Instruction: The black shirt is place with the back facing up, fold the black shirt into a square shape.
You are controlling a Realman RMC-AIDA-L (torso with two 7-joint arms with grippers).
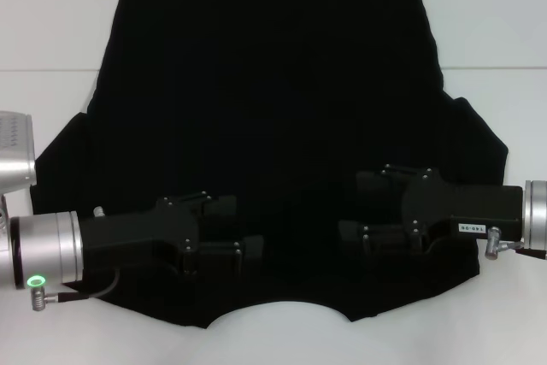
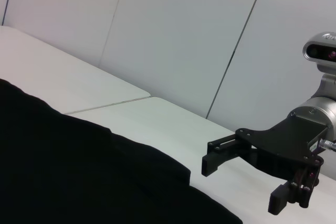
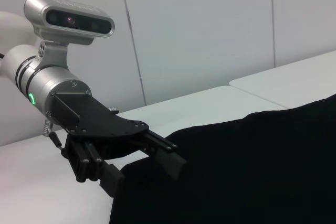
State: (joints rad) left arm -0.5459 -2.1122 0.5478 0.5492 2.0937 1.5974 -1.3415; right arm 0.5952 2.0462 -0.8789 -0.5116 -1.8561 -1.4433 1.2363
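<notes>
Lying flat on white table (image 1: 51, 32), black shirt (image 1: 273, 126), pale wall panels (image 2: 184, 24)

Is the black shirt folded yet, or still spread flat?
Spread flat: the black shirt lies open on the table, both sleeves out and neckline near the robot, no fold visible.

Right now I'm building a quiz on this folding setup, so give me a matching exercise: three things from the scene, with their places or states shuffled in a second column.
Column one:
1. black shirt
2. left gripper
3. right gripper

Column two:
A. open, over the shirt near the neckline, on the robot's right side
B. spread flat on the white table, neckline toward the robot
C. open, over the shirt near the neckline, on the robot's left side

Pairs: 1-B, 2-C, 3-A
</notes>
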